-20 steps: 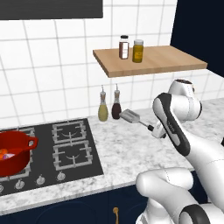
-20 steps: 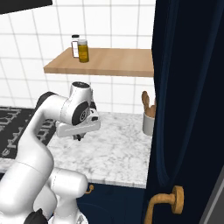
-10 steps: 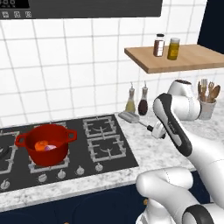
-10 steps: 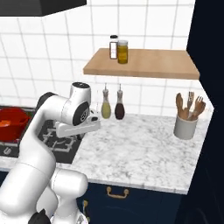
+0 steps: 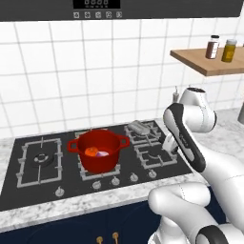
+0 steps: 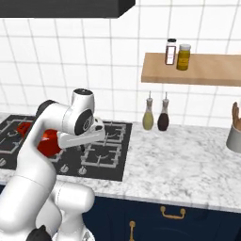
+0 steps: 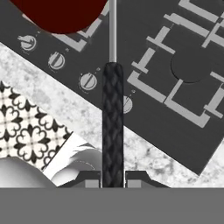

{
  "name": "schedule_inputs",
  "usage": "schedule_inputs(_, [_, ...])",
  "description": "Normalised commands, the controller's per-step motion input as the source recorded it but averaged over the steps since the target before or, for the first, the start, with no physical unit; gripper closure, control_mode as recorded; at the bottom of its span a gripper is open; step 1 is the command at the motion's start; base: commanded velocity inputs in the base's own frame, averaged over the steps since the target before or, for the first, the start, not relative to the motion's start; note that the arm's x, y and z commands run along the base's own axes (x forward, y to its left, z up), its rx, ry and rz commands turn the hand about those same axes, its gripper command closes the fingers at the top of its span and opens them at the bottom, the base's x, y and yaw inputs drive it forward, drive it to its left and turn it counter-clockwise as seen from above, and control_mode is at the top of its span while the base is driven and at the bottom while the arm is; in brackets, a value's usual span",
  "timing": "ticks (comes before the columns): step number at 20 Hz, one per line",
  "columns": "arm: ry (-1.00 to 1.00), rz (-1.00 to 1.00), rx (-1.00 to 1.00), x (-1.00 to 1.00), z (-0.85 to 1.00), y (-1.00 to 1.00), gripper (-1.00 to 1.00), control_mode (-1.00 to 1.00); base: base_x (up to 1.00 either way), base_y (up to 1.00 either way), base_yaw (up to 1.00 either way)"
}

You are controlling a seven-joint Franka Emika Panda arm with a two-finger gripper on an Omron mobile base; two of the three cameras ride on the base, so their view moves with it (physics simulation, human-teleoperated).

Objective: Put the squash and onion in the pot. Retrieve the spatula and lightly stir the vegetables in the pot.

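Observation:
The red pot [image 5: 97, 151] stands on the hob's middle front burner, with the orange squash [image 5: 91, 151] and the purple onion [image 5: 102, 154] side by side inside it. My gripper [image 7: 113, 177] is shut on the dark textured handle of the spatula [image 7: 113, 127]. Its thin metal shaft runs up toward the pot [image 7: 61, 13]. In the left base view the spatula's grey head [image 5: 138, 127] hangs over the back right burner, to the right of the pot and apart from it. In the right base view my arm hides most of the pot [image 6: 47, 143].
The black hob [image 5: 38, 181] has a row of knobs [image 5: 96, 185] along its front. Two bottles [image 6: 155, 115] stand on the marble counter [image 6: 188, 164] to the right, under a wooden shelf [image 6: 197, 75] with jars. A utensil holder [image 6: 234, 134] is at the far right.
The base has driven left, so both base views have shifted: the hob and pot now lie in the middle, the shelf and bottles off to the right. The gripper stays shut on the spatula.

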Motion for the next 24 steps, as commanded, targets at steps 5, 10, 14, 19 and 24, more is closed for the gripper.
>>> schedule_inputs(5, [0.00,0.00,0.00,0.00,0.00,0.00,1.00,1.00,-0.01,1.00,0.00])
schedule_inputs(10, [0.00,0.00,0.00,0.00,0.00,0.00,1.00,1.00,-0.77,0.84,0.15])
schedule_inputs(14, [0.00,0.00,0.00,0.00,0.00,0.00,1.00,1.00,-0.24,1.00,0.10])
schedule_inputs(19, [0.00,0.00,0.00,0.00,0.00,0.00,1.00,1.00,0.00,1.00,0.08])
schedule_inputs(24, [0.00,0.00,0.00,0.00,0.00,0.00,1.00,1.00,0.10,1.00,0.23])
